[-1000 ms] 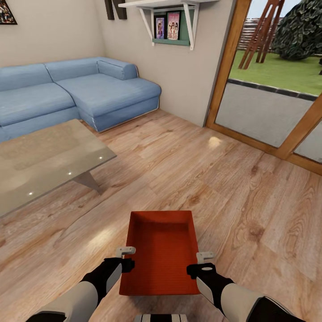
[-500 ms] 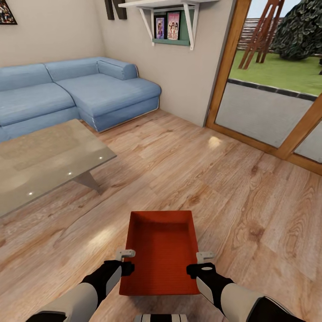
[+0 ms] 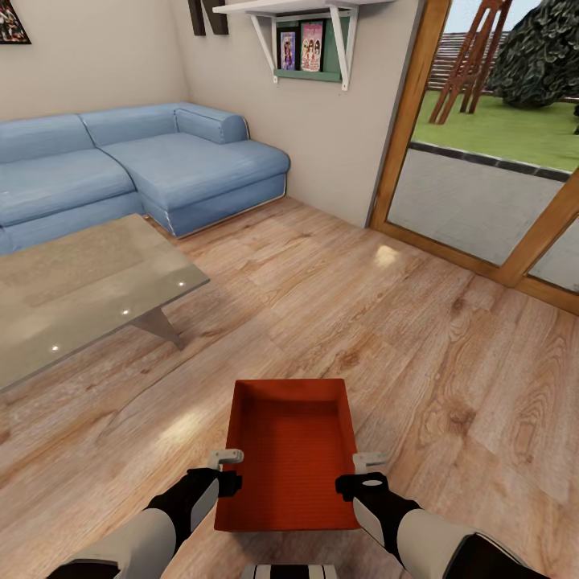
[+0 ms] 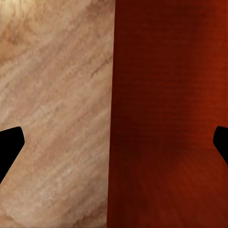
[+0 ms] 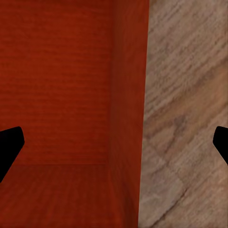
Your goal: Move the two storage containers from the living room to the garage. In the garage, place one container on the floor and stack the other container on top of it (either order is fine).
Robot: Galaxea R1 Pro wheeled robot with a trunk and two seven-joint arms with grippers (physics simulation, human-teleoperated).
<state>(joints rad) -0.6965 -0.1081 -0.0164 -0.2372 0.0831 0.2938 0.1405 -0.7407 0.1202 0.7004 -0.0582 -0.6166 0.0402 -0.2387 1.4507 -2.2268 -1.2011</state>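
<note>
Orange-red rectangular plastic storage container point(image 3: 288, 458), open-topped and empty, sits on the light wood plank floor point(image 3: 418, 354) of the living room in the head view, directly between the two pincers. The left pincer point(image 3: 226, 466) hangs at its left wall and the right pincer point(image 3: 367, 471) at its right wall, both near the container's close end. A blue corner sofa point(image 3: 137, 169) and a glass-topped coffee table point(image 3: 76, 289) lie well beyond the left pincer; a wood-framed glass door point(image 3: 482, 161) lies beyond the right one. Framed pictures stand on a white wall shelf point(image 3: 310, 40), with nothing on them readable.

From the left wrist, the left pincer point(image 4: 114, 147) is spread wide, its dark fingertips point(image 4: 9, 147) far apart, with the container's wall point(image 4: 116, 118) running between them: bin on one side, planks on the other.

From the right wrist, the right pincer point(image 5: 114, 147) is likewise spread wide astride the opposite wall point(image 5: 128, 95).

My judgement is that the step in hand is a two-sided grasp. Each pincer should go lower so the wall sits deep between the fingers, then both should close together and lift evenly, keeping the bin level. No brand or writing shows on the container.
</note>
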